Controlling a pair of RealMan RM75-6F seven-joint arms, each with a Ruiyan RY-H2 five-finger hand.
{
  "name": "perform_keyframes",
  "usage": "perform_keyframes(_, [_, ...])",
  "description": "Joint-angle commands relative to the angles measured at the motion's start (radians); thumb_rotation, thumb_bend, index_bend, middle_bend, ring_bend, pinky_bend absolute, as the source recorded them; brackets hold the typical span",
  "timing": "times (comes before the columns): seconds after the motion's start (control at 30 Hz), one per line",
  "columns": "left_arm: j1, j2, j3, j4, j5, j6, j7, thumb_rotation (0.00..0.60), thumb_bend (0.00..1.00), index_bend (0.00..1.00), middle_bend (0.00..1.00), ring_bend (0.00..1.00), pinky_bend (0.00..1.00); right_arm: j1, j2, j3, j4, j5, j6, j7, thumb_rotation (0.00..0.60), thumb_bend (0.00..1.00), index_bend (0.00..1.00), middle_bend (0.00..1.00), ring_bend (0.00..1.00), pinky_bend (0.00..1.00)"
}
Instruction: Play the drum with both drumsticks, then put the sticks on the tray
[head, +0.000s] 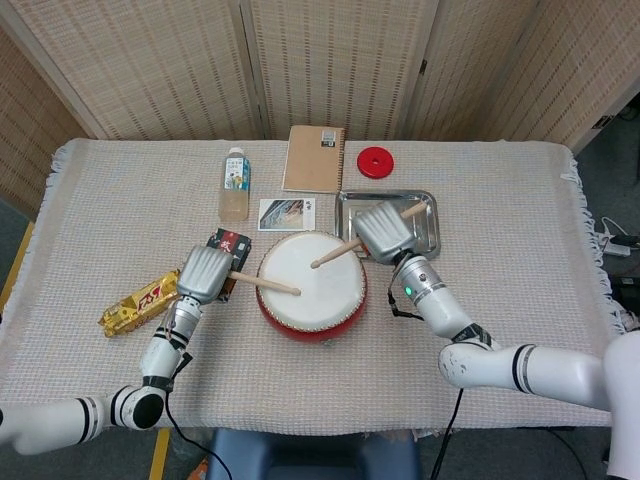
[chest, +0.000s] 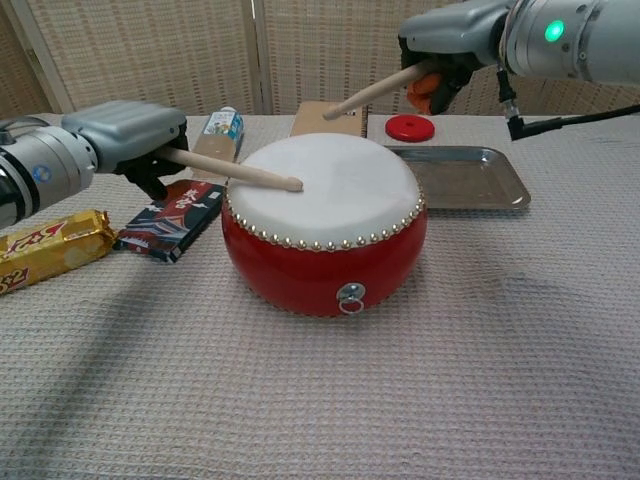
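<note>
Notably, notebook (head: 314, 158), bottle (head: 235, 183), writing unreadable

Red drum (chest: 322, 262); left drumstick (chest: 240, 175) down, right drumstick (chest: 365, 94) raised.

Woven folding screen (head: 330, 60) behind table (head: 520, 200); beige fringed cloth; grey floor (head: 610, 170).

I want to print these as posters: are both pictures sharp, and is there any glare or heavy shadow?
Head view: evenly lit, sharp throughout, only a mild sheen on the tray. Chest view: drum and both drumsticks crisp, a soft shadow under the drum, a bright green lamp glowing on the right arm; the cloth nearest the camera looks slightly soft.
</note>
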Motion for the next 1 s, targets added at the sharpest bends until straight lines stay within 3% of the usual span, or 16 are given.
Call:
perform_keyframes(0.03, [0.005,0.016,-0.018,-0.018,0.009,0.038,-0.01,0.6,0.46,1.0,1.0,1.0,1.0,-0.001,-0.011,-0.011,0.019,0.007,-0.015,-0.025,0.6,0.69,1.0,1.0,1.0,1.0])
perform_keyframes(0.23, [0.03,0.096,-0.056,-0.108,0.054,0.106,-0.047,0.6,0.46,1.0,1.0,1.0,1.0,0.037,-0.121,-0.089,0.152,0.09,-0.061,-0.155,0.6,0.69,1.0,1.0,1.0,1.0])
perform_keyframes(0.33, [0.029,0.098,-0.05,-0.111,0.052,0.098,-0.041,0.6,0.46,1.0,1.0,1.0,1.0,0.05,-0.155,-0.101,0.188,0.116,-0.056,-0.198,0.6,0.69,1.0,1.0,1.0,1.0])
perform_keyframes(0.5, [0.015,0.033,-0.023,-0.05,0.007,0.043,-0.026,0.6,0.46,1.0,1.0,1.0,1.0,0.025,-0.095,-0.015,0.092,0.029,0.003,-0.079,0.6,0.69,1.0,1.0,1.0,1.0])
perform_keyframes(0.67, [-0.001,-0.018,0.006,0.016,-0.027,-0.001,0.016,0.6,0.46,1.0,1.0,1.0,1.0,0.009,-0.03,0.006,0.018,-0.01,0.015,-0.048,0.6,0.69,1.0,1.0,1.0,1.0])
perform_keyframes(1.0, [0.031,0.074,-0.048,-0.096,0.05,0.114,-0.031,0.6,0.46,1.0,1.0,1.0,1.0,0.057,-0.155,-0.093,0.171,0.135,-0.048,-0.222,0.6,0.69,1.0,1.0,1.0,1.0])
